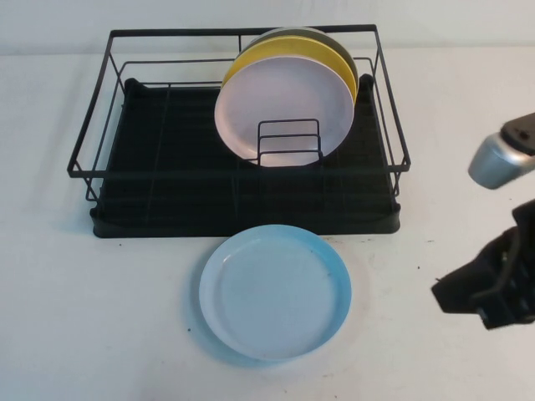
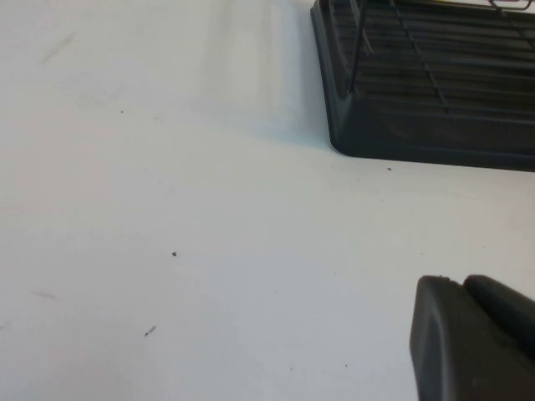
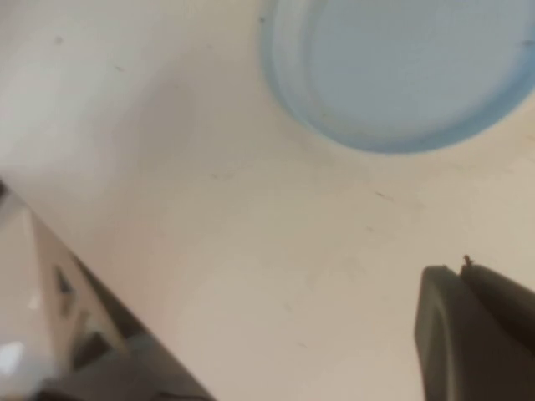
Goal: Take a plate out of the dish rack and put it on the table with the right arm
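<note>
The light blue plate (image 1: 276,292) lies flat on the off-white table (image 1: 100,317), just in front of the black wire dish rack (image 1: 109,200). My right gripper (image 1: 447,296) hovers at the right edge of the high view, well to the right of the plate and apart from it, shut with nothing in it. In the right wrist view the plate (image 3: 410,67) lies beyond the closed right gripper (image 3: 460,276). My left gripper (image 2: 460,288) shows only in its own wrist view, shut and empty over bare table, near a corner of the rack (image 2: 435,125).
A pale lilac plate (image 1: 284,104) stands upright in the rack against a small wire divider (image 1: 288,142). A yellow plate (image 1: 251,54) and a dark plate (image 1: 338,46) stand behind it. The rack's left half holds nothing.
</note>
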